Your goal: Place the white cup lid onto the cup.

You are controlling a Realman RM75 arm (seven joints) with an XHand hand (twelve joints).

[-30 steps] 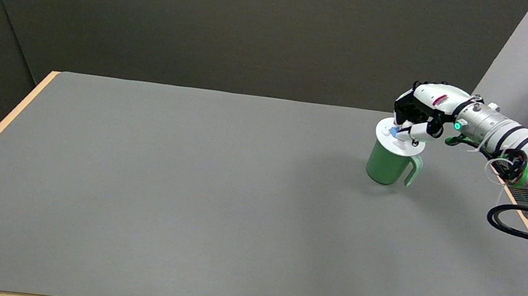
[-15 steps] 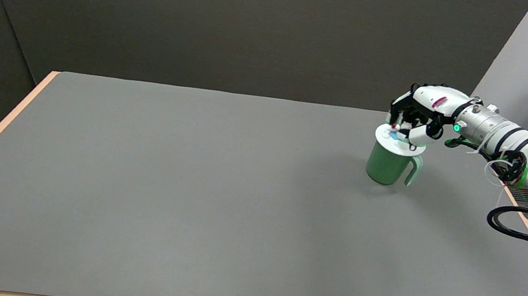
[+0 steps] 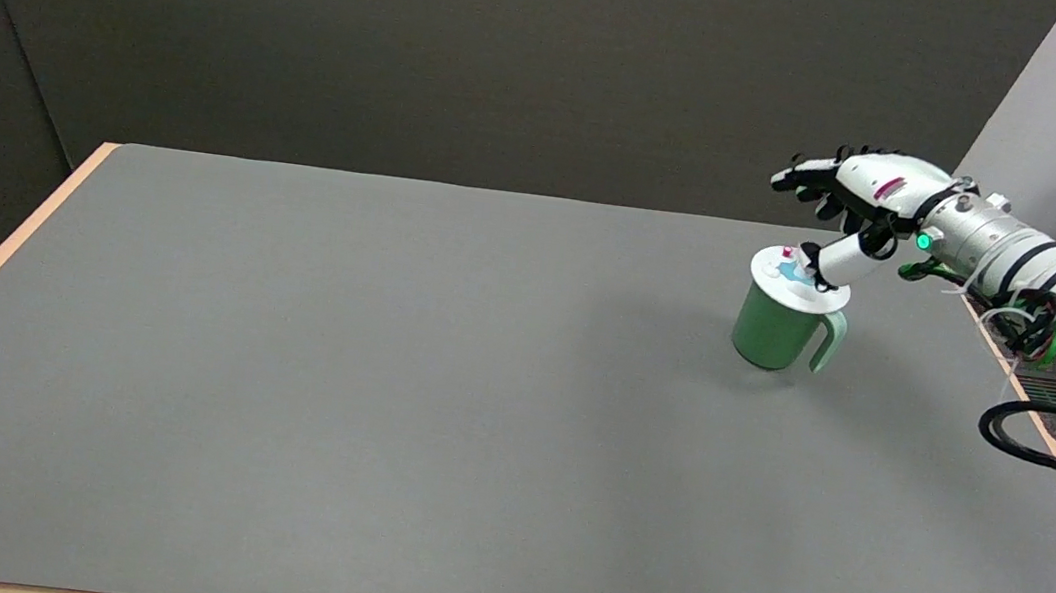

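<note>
At the table's far right, your white cup lid (image 3: 801, 276) sits flat on top of the green mug (image 3: 776, 328), whose handle points toward the right edge. Your right hand (image 3: 853, 190) hovers just above it with its fingers (image 3: 798, 175) spread apart and holding nothing; only the thumb reaches down to the small knobs on the lid's top.
</note>
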